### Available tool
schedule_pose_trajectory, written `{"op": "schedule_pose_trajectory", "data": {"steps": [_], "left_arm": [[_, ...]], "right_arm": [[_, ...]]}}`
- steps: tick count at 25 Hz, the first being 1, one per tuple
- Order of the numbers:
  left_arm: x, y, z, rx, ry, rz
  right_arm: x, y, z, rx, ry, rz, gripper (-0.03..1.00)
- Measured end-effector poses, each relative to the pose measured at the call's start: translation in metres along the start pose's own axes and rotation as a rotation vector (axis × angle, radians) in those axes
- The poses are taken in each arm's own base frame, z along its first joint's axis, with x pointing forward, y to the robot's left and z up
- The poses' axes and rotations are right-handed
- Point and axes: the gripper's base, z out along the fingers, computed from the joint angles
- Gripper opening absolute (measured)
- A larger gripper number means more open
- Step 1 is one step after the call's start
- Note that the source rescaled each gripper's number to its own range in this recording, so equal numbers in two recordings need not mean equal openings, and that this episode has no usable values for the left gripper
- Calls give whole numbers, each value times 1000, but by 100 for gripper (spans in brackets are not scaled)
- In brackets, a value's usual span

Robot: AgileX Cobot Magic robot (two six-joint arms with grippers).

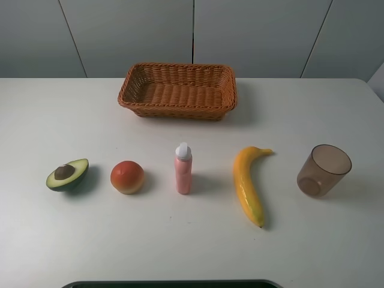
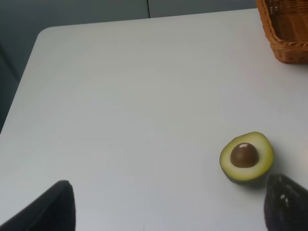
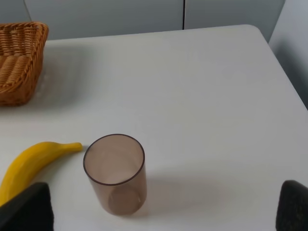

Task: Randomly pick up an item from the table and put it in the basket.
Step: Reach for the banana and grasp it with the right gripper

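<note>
A long yellow-orange banana lies on the white table right of centre; its stem end also shows in the right wrist view. The brown wicker basket stands empty at the back centre; its corner shows in both wrist views. My left gripper is open and empty, its fingers wide apart, hovering near the avocado half. My right gripper is open and empty, in front of the cup. Neither gripper shows in the exterior high view.
In a row with the banana lie an avocado half, a round red-orange fruit, an upright pink bottle with white cap and a translucent brown cup. The table's right edge is near the cup.
</note>
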Motion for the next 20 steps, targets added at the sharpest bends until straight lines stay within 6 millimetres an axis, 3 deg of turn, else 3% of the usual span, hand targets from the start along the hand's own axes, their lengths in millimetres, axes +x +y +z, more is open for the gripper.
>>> {"op": "schedule_pose_trajectory", "data": {"steps": [4,10,15,20], "left_arm": [[0,0,0,0,0,0],[0,0,0,0,0,0],[0,0,0,0,0,0],[0,0,0,0,0,0]], "right_arm": [[-21,4,-1,-43,76,-82,100],[-108,8,11,-46,168,-48,100],[-176,13,52,-48,276,-3,100],[-207,39,112,-115,415,-11,100]]}}
